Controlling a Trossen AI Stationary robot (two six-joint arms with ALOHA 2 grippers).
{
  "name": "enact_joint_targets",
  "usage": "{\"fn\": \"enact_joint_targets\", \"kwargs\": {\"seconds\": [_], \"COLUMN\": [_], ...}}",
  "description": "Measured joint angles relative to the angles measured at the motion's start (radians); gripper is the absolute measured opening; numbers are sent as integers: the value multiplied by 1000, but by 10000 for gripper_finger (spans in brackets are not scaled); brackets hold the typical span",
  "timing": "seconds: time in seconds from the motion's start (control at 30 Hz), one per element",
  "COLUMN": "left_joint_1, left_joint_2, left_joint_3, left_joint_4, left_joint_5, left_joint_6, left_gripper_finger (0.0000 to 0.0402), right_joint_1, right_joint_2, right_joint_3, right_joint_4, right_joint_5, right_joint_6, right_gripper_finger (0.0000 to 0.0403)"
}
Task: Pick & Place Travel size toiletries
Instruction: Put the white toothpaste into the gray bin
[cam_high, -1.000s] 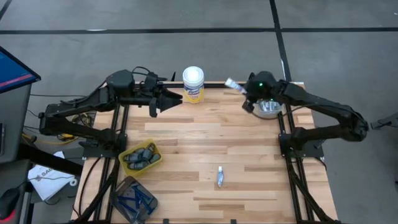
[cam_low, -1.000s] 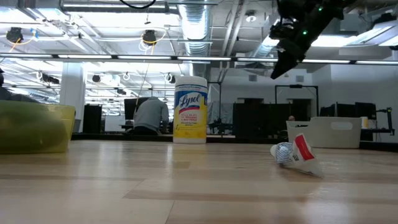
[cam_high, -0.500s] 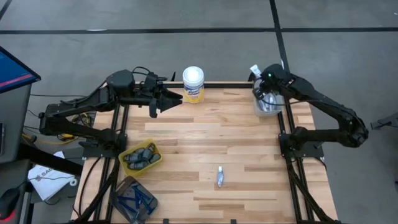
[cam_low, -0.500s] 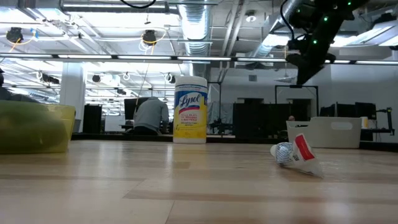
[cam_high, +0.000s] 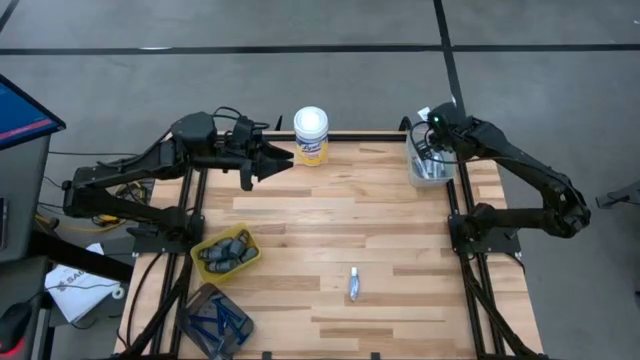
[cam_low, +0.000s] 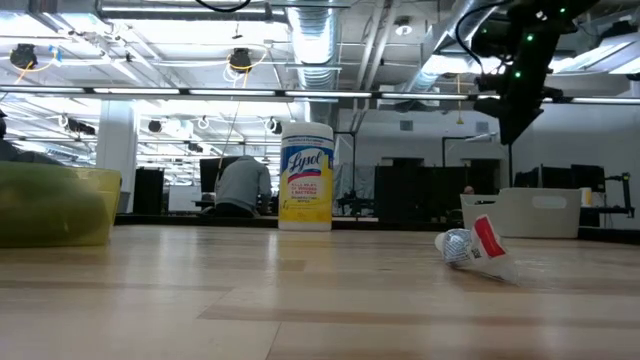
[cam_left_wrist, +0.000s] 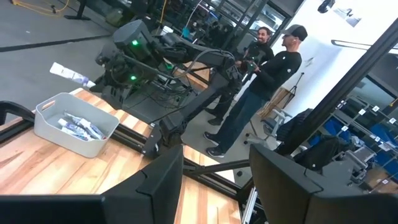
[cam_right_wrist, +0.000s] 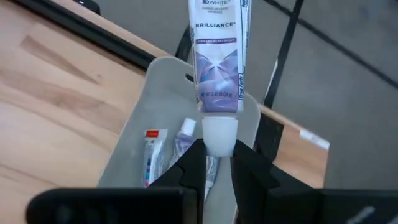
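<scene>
My right gripper is shut on a white toothpaste tube and hovers over a grey bin at the table's far right, its fingers slanting down. At least three small tubes lie in that bin. Another tube lies flat on the wood near the front edge; the low view shows this tube too. My left gripper waits open at the far left, held level above the table, beside the white canister. My right gripper pinches the tube's white cap end between its two fingers. The fingers slant down from above, crosswise to the tube. The tube sticks out sideways from the fingertips, lifted clear above the grey bin.
A yellow bin of dark grey sticks and a dark bin of blue sticks sit at the table's near left. The tall canister stands at the far edge. Two people stand beyond the right arm. Bare wood lies mid-table.
My right gripper has swung toward the table's far right corner with the tube, from beside the grey bin to above it. It has tipped downward and rolled, so the tube has turned about with it. The grip has stayed shut.
</scene>
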Motion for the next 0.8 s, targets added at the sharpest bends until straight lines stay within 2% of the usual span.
{"fn": "enact_joint_targets", "kwargs": {"seconds": [0.33,0.47,0.8], "left_joint_1": [-3,-6,-6], "left_joint_2": [0,0,0], "left_joint_3": [0,0,0], "left_joint_4": [0,0,0], "left_joint_5": [0,0,0], "left_joint_6": [-3,-3,-3], "left_gripper_finger": [182,182,182], "right_joint_1": [84,115,77], "right_joint_2": [109,130,133], "right_joint_3": [-45,-49,-49], "right_joint_4": [-25,-13,-32], "right_joint_5": [-36,33,58], "right_joint_6": [345,390,612], "right_gripper_finger": [49,49,49]}}
